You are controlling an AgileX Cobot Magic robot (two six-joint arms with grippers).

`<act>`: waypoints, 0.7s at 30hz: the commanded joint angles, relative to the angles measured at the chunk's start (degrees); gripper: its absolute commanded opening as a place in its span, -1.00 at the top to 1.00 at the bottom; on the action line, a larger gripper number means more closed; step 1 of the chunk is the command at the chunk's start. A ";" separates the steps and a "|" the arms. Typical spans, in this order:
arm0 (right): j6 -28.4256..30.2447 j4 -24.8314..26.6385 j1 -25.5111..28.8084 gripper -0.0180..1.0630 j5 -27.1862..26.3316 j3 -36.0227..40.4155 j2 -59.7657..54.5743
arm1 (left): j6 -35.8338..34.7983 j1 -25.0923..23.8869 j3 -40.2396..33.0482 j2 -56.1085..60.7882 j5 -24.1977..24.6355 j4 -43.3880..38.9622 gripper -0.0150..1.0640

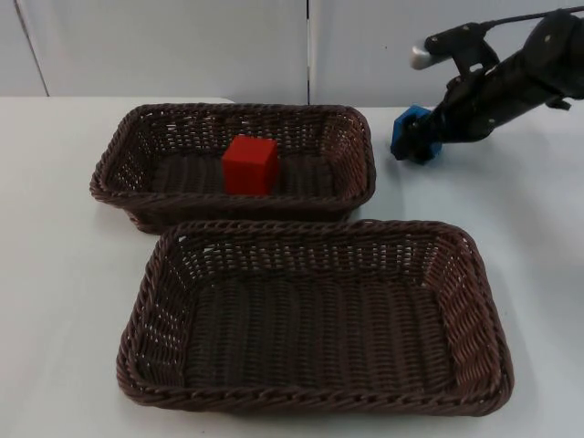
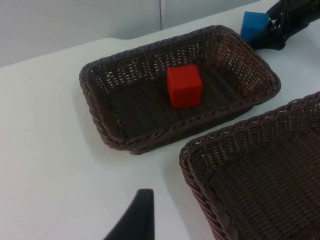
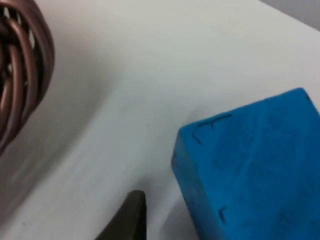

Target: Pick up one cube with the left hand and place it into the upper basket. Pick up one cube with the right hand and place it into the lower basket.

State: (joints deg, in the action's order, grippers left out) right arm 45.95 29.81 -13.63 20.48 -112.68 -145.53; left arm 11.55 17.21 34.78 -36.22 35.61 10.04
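A red cube [image 1: 250, 164] lies inside the upper wicker basket [image 1: 351, 137]; the left wrist view shows that red cube [image 2: 184, 85] in the basket [image 2: 95, 100] from the side. The lower basket [image 1: 474, 274] holds nothing. A blue cube [image 1: 407, 130] rests on the table to the right of the upper basket. My right gripper [image 1: 422, 139] straddles it, open. In the right wrist view one fingertip [image 3: 125, 217] stands apart from the blue cube [image 3: 255, 165]. The left gripper's fingertip [image 2: 136, 217] hangs over bare table beside both baskets.
The two baskets sit close together, the lower basket's far rim [image 1: 310, 226] nearly touching the upper one. White table top [image 1: 64, 274] stretches to the left of them and to the right [image 1: 538, 228]. The grey partition wall [image 1: 182, 46] closes the back.
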 commanded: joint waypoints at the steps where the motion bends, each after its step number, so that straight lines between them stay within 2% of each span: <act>1: 2.71 2.47 -0.32 -0.88 -1.00 -0.41 -0.13 | -0.51 0.08 -0.22 0.24 0.12 -0.40 -0.87; 6: 4.25 3.17 -0.32 -0.84 -1.41 -0.41 -0.21 | -0.50 0.08 -0.22 0.24 0.12 -0.17 -0.87; 8: 4.25 3.17 -0.32 -0.74 -1.41 -0.41 -0.21 | -0.50 0.08 -0.22 0.24 0.12 -0.01 -0.87; 10: 4.25 3.17 -0.32 -0.53 -1.29 -0.41 -0.21 | -0.50 0.08 -0.22 0.24 0.12 -0.01 -0.87; 11: 4.25 3.17 -0.32 -0.53 -1.29 -0.41 -0.21 | -0.50 0.08 -0.22 0.24 0.12 -0.01 -0.87; 14: 4.25 2.56 -0.32 -0.03 -1.07 -0.41 -0.21 | -0.50 0.08 -0.22 0.24 0.12 -0.01 -0.87; 16: 4.25 0.65 -0.32 0.41 0.77 -0.41 0.84 | -0.50 0.08 -0.22 0.24 0.12 0.08 -0.87; 17: 4.25 0.65 -0.32 0.41 0.77 -0.41 0.84 | -0.50 0.08 -0.22 0.24 0.12 0.08 -0.87; 20: 4.25 -1.45 -0.32 0.98 4.83 -0.41 3.96 | -0.50 0.08 -0.22 0.24 0.12 0.08 -0.87; 21: 4.25 -1.45 -0.32 0.97 6.41 -0.41 5.31 | -0.50 0.08 -0.22 0.24 0.12 0.08 -0.87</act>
State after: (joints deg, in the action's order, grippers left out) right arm 49.69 29.36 -13.63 23.64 -112.68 -143.81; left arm 11.55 17.21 34.78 -36.22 35.61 10.04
